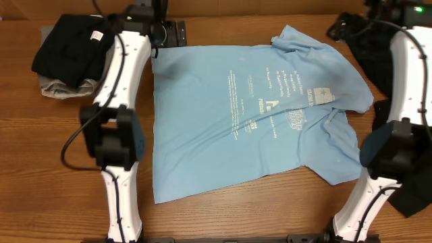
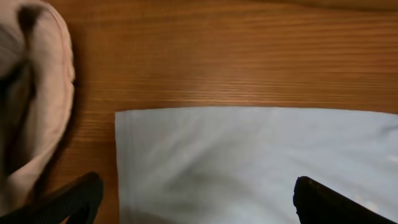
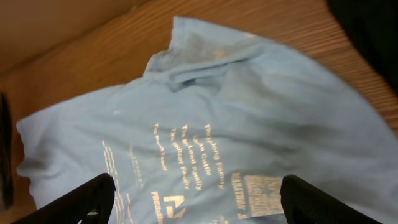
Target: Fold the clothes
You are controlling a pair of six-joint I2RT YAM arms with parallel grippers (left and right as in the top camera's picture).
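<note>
A light blue T-shirt (image 1: 223, 121) with white print lies spread flat on the wooden table, collar towards the right. My left gripper (image 1: 160, 48) is open and empty, hovering over the shirt's far left corner; in the left wrist view (image 2: 196, 190) its fingers straddle that corner (image 2: 249, 155). My right gripper (image 1: 339, 30) is open and empty above the shirt's far right sleeve; in the right wrist view (image 3: 198, 190) the printed chest (image 3: 249, 106) lies below the fingers.
A folded pile, a black garment on a grey one (image 1: 71, 47), sits at the far left and shows in the left wrist view (image 2: 43, 93). Black garments lie at the right (image 1: 374, 61) and near right (image 1: 412, 196), also in the right wrist view (image 3: 367, 31).
</note>
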